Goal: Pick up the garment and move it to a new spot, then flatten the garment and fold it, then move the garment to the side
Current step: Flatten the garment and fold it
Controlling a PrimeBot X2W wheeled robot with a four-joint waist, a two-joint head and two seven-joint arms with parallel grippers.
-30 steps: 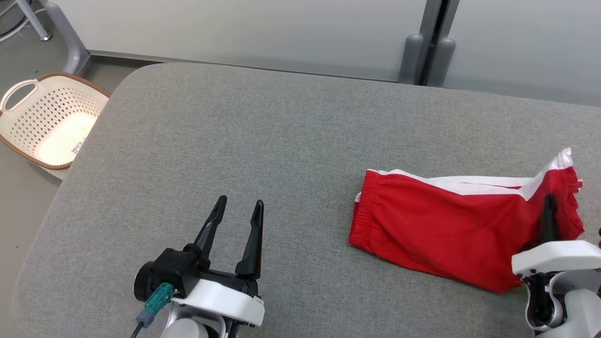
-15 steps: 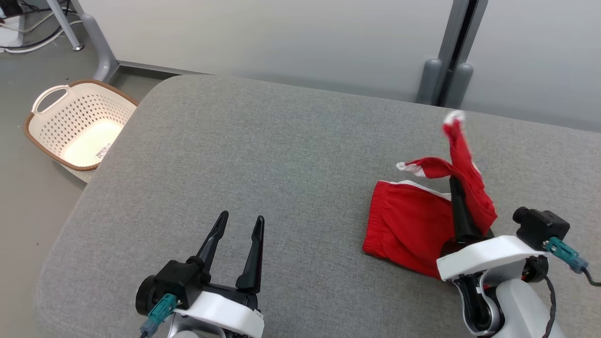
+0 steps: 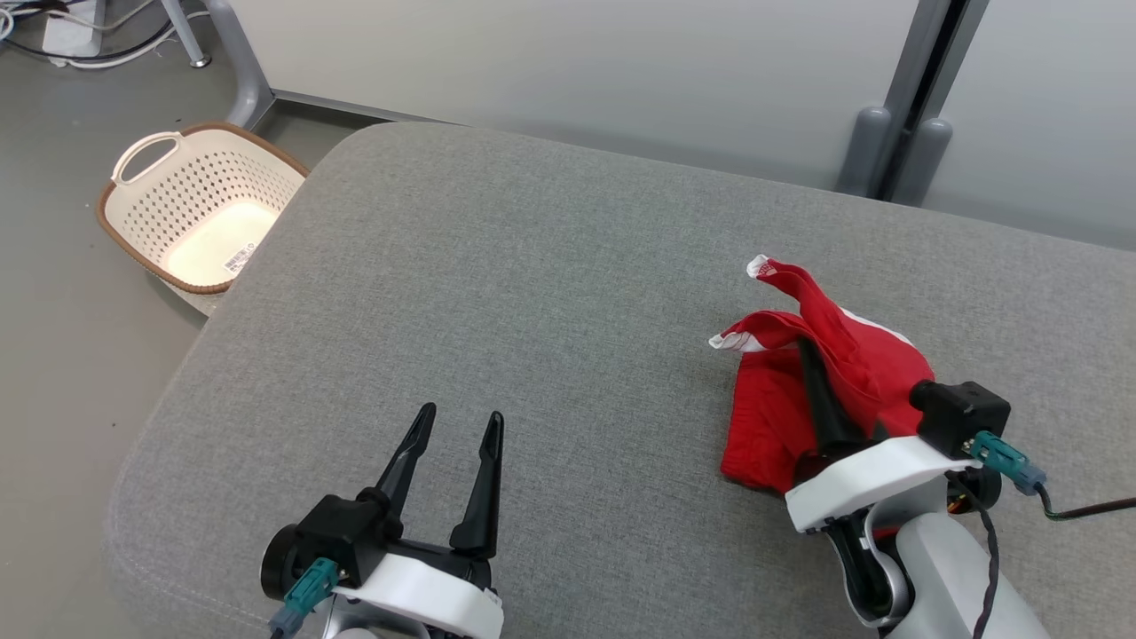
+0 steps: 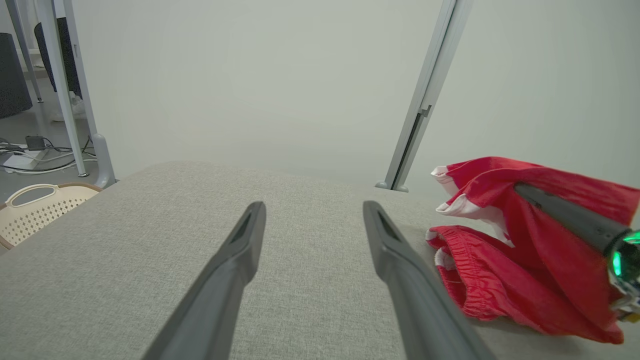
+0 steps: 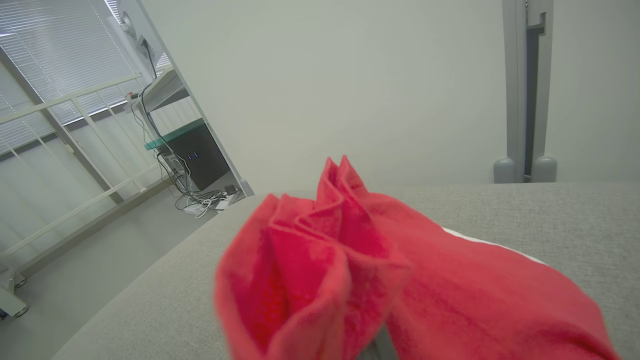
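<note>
The garment point(image 3: 856, 368) is a pair of red shorts with white trim, lying bunched on the right side of the grey padded table point(image 3: 532, 293). My right gripper point(image 3: 806, 348) is shut on a fold of it and holds one end raised, draped over the part that lies on the table. The red cloth point(image 5: 350, 260) covers the fingers in the right wrist view. The left wrist view shows the garment point(image 4: 500, 265) at right with my right gripper point(image 4: 522, 189) in its folds. My left gripper point(image 3: 461, 415) hovers open and holds nothing near the table's front edge, well left of the garment.
A cream perforated laundry basket point(image 3: 266, 182) stands on the floor off the table's far left corner. Grey partition walls with a post point(image 3: 896, 160) run behind the table. Bare table surface lies between the grippers and toward the back.
My right gripper has carried the garment's far end up and leftward, doubling the shorts over themselves. The head view has shifted. My left gripper stays open in the same pose.
</note>
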